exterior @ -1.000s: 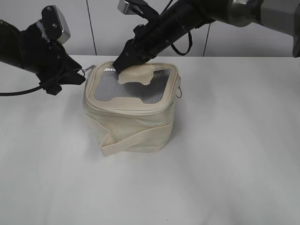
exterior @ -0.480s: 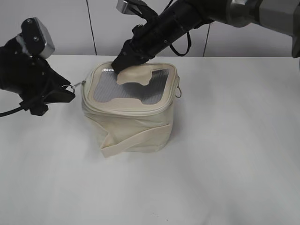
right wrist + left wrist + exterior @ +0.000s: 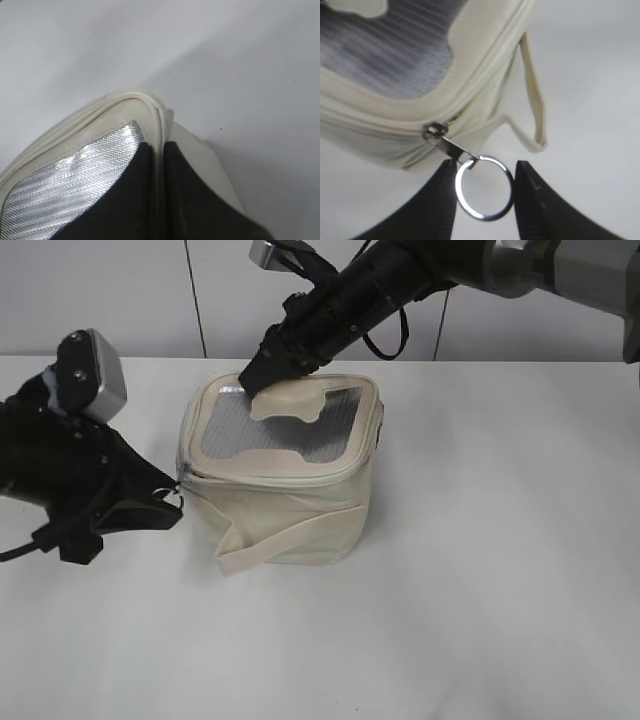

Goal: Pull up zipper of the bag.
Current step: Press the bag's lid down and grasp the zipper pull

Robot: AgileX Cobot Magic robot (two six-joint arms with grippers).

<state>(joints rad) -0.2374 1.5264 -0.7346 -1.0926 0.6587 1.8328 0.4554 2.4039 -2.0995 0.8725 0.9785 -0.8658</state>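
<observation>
The cream bag (image 3: 300, 505) stands mid-table with its grey mesh lid (image 3: 240, 425) on top. My left gripper (image 3: 172, 502) is at the bag's front-left corner, shut on the silver ring pull (image 3: 484, 187) of a zipper slider (image 3: 435, 131). The ring sits between both jaws in the left wrist view. The cream zipper line (image 3: 487, 72) runs along the lid's edge. My right gripper (image 3: 262, 375) is shut on the lid's rear edge seam (image 3: 159, 120), next to a cream tab (image 3: 288, 398). A second ring pull (image 3: 381, 438) hangs at the bag's right side.
The cream strap band (image 3: 290, 540) wraps the bag's body and sticks out at the front left; its loop shows in the left wrist view (image 3: 535, 115). The white table (image 3: 480, 570) surrounds the bag. A grey wall (image 3: 120, 300) stands behind.
My left gripper has moved from the lid's rear-left corner along the left side to the front-left corner, taking the ring pull and slider with it. The right arm has held still.
</observation>
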